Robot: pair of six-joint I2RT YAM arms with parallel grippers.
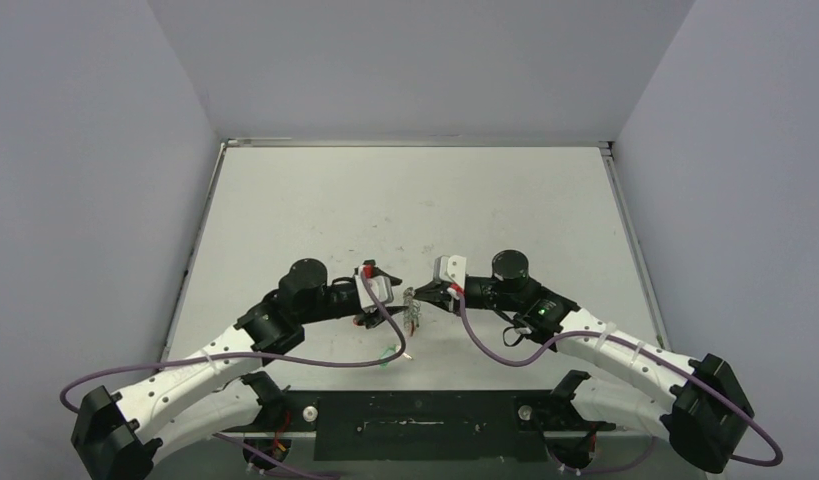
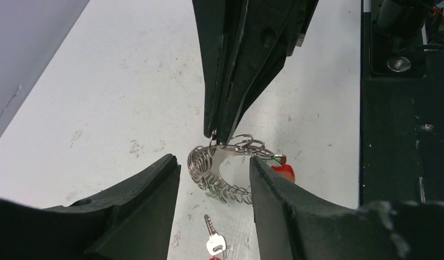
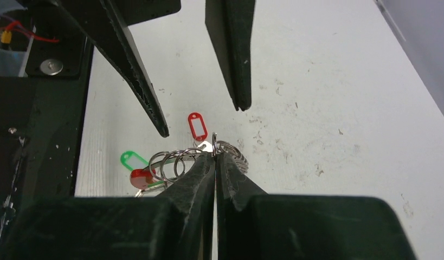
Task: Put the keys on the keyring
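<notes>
Only part of the keyring point(image 3: 171, 165) was legible. In the right wrist view the right fingers point(image 3: 200, 179) covered its near half. In the top view it shrank to a small silvery tangle between the two arms, above the tabletop point(image 1: 405, 200).

Right fingers: pressed together, pinching one silvery loop at the ring's upper edge. Left fingers point(image 2: 154, 206): set apart and holding nothing, one tip on either side of the ring with no visible contact. The ring hung clear of the tabletop.

The red arc point(image 2: 283, 171) showed only as a short stub in the left wrist view, cut off by one of the left fingers. The loops overlapped too closely to be counted.

Counted items:
- One keyring.
- One key point(image 2: 213, 242) with its blade in plain sight, lying flat near the ring and apart from it. Its red tag point(image 3: 197, 125) was cropped by the lower frame edge in the left wrist view but whole in the right wrist view.
- One green tag point(image 3: 133, 160) beside the red arc, its key not separable from the loops.
- Two arms, each with one pair of fingers.

Whether more keys lay among the loops could not be told.
</notes>
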